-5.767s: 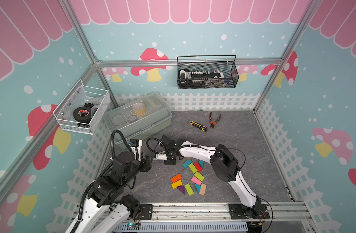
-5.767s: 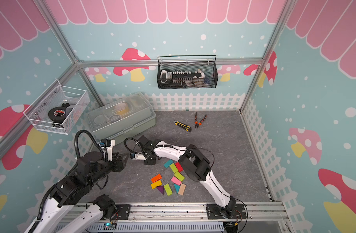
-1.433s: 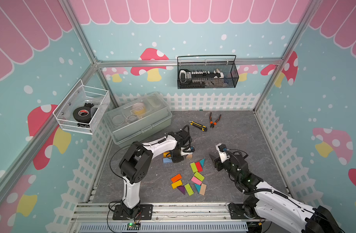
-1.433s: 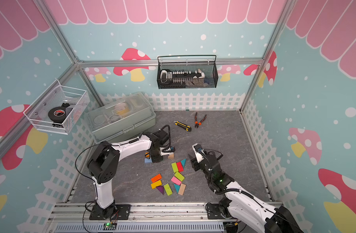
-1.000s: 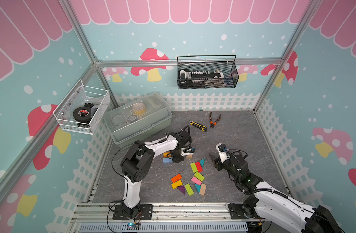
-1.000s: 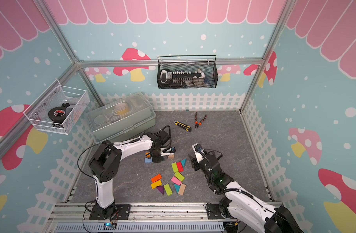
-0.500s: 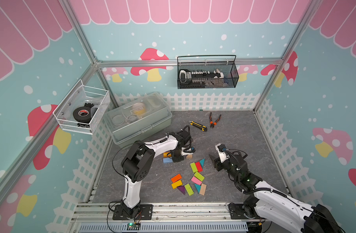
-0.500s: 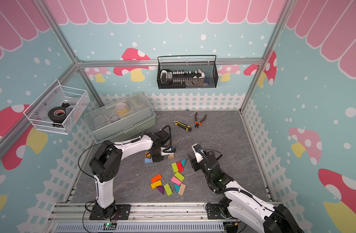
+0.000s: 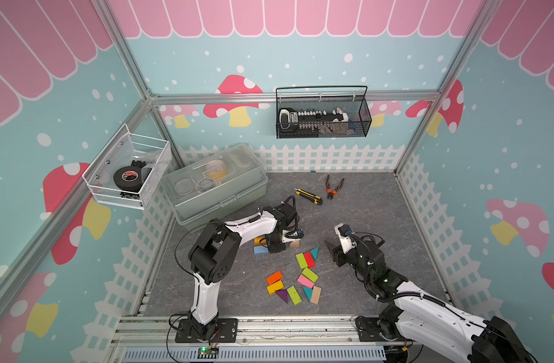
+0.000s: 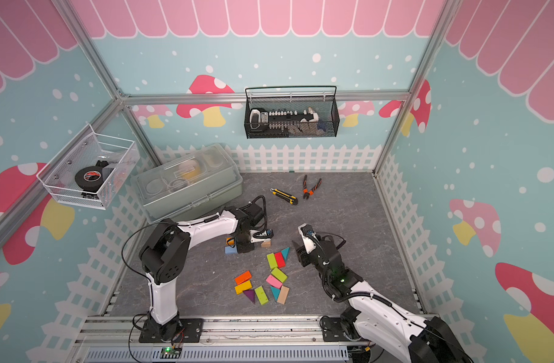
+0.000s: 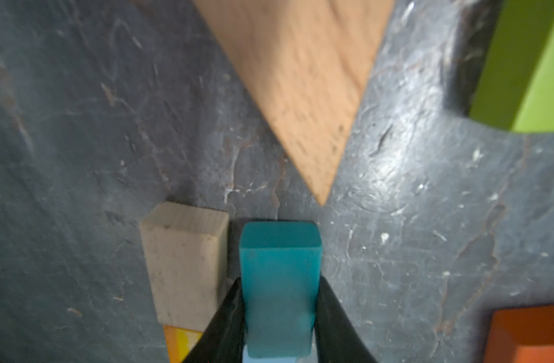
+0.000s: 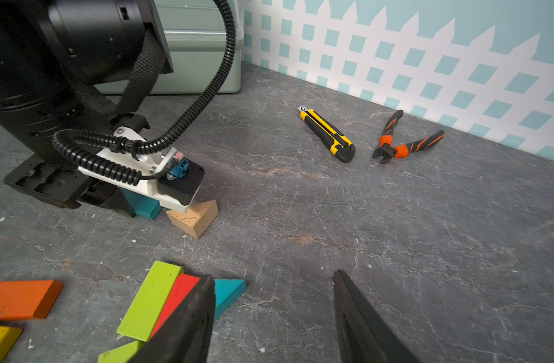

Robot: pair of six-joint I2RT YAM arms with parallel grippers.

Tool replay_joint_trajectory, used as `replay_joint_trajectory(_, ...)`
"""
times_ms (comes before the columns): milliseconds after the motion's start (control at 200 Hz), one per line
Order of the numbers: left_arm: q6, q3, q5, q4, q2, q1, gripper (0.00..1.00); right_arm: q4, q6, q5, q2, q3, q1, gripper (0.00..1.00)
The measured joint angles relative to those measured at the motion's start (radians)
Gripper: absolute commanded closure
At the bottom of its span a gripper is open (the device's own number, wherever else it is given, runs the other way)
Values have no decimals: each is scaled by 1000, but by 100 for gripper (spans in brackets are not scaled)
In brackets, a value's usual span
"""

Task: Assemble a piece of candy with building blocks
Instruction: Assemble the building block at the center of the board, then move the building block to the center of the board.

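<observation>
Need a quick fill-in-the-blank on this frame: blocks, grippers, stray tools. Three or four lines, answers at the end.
1. The left gripper has its fingers either side of a ____ block.
2. The tan block just ahead of it is shaped like a ____.
3. The right gripper holds ____.
4. Beside the pliers lies a yellow-black utility ____.

Answers: teal; triangle; nothing; knife
</observation>
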Motion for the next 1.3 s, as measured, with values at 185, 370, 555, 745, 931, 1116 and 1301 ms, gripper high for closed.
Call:
replay_joint_trajectory(185,4,-4,-4,2,-8,0,57,2,0,-2,4,0,0,40)
replay_joint_trajectory(370,3,-5,-19,11,-42,0,57,2,0,-4,4,0,0,40)
replay_joint_trajectory(555,-1,-23,-38,16,-116,-6,57,2,-1,-4,4,0,0,40)
replay_joint_trajectory(745,-90,-66,-87,27,-323,-56,57,-6,-7,-59,14,5,-1,41)
replay_joint_trajectory(931,-312,-217,-124,89,-649,-84,37,-70,-57,-204,159,134,55,41)
replay_joint_trajectory(1116,-559,-436,-123,159,-1011,-84,37,-153,-192,-291,349,306,187,38)
replay_joint_trajectory(1301,-766,-550,-150,174,-1223,-84,29,-311,-407,-332,538,488,240,39)
